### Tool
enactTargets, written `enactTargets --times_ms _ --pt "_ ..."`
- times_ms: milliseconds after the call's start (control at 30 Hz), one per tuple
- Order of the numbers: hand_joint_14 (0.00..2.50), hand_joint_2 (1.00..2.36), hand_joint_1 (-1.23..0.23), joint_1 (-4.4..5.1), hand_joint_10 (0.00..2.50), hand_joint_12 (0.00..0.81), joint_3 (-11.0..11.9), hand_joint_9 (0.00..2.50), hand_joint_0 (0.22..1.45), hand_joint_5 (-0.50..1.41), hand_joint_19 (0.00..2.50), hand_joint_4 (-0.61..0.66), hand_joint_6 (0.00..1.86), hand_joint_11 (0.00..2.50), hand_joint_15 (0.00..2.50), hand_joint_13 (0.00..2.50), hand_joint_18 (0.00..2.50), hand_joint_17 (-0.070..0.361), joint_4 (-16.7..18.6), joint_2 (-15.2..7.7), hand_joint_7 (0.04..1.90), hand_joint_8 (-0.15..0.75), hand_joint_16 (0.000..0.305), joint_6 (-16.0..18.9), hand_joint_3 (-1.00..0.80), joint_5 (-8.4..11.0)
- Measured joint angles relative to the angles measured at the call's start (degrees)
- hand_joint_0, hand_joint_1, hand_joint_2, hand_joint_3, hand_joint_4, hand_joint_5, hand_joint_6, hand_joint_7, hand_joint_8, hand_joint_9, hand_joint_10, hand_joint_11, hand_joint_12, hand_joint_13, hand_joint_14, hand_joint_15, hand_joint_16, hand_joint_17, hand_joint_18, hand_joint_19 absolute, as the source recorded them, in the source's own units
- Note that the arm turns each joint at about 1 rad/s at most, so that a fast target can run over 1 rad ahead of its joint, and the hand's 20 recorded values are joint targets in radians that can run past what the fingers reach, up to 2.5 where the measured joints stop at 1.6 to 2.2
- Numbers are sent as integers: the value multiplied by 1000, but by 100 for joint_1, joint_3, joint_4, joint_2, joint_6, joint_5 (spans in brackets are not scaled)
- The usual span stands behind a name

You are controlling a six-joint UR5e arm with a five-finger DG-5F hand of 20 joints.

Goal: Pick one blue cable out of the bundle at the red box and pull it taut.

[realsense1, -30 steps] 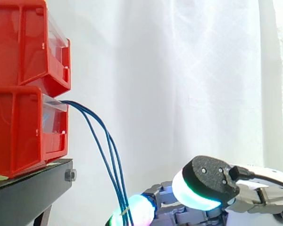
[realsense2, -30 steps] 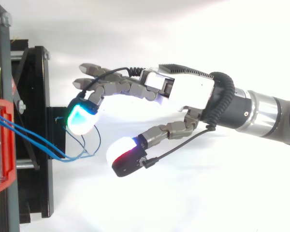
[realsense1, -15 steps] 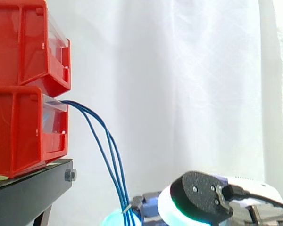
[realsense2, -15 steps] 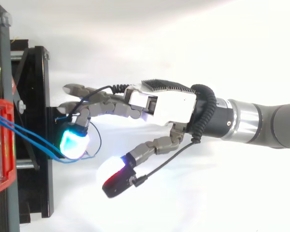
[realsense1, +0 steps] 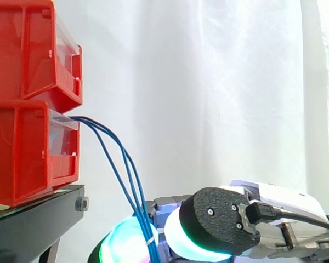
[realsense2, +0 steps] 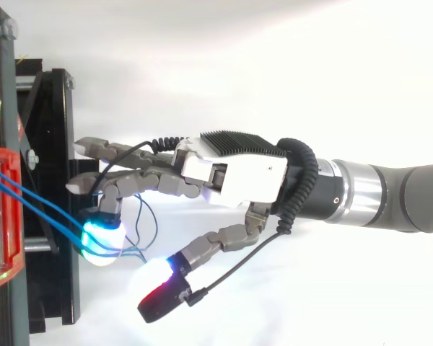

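Three blue cables (realsense1: pixel 118 164) come out of the front of the lower red bin (realsense1: pixel 22 153) and hang down to the right in a bundle. From above, the blue cables (realsense2: pixel 45 210) run from the bin's edge (realsense2: pixel 1 216) to loose loops beside the stand. My hand (realsense2: pixel 234 169) reaches in from the right with its fingers stretched toward the stand. One cyan-glowing fingertip (realsense2: pixel 101 235) bends down against the cables. The thumb (realsense2: pixel 167 297) stays spread apart below, holding nothing. In the side view the hand (realsense1: pixel 279 205) is low, its glowing pads beside the cables' lower ends.
A second red bin (realsense1: pixel 27 49) is stacked on the lower one. Both stand on a black stand (realsense1: pixel 35 219) whose edge (realsense2: pixel 58 144) lies under my fingertips. A white curtain hangs behind.
My hand has moved left toward the stand. Its cyan fingertip went from beside the cable loops onto the cables. The thumb swung lower and slightly closer to the cyan fingertip.
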Motion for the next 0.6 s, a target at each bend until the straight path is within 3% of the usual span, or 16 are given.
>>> enactTargets --times_ms 300,400,500,600 --pt "0 1017 -777 2 0 380 2 355 644 -179 60 292 838 43 1 2 23 143 -2 4 787 297 63 5 -222 -4" --pt "1 1019 -780 0 2 382 2 396 632 -177 76 264 855 74 9 25 49 142 3 6 768 302 63 10 -162 -7" --pt "0 1016 -788 -3 4 397 2 496 607 -166 78 187 899 191 30 102 142 149 5 5 739 331 66 13 25 -11" --pt "0 1013 -834 -12 4 420 2 578 619 -147 22 129 887 184 17 195 273 159 8 5 832 356 71 14 92 -21"
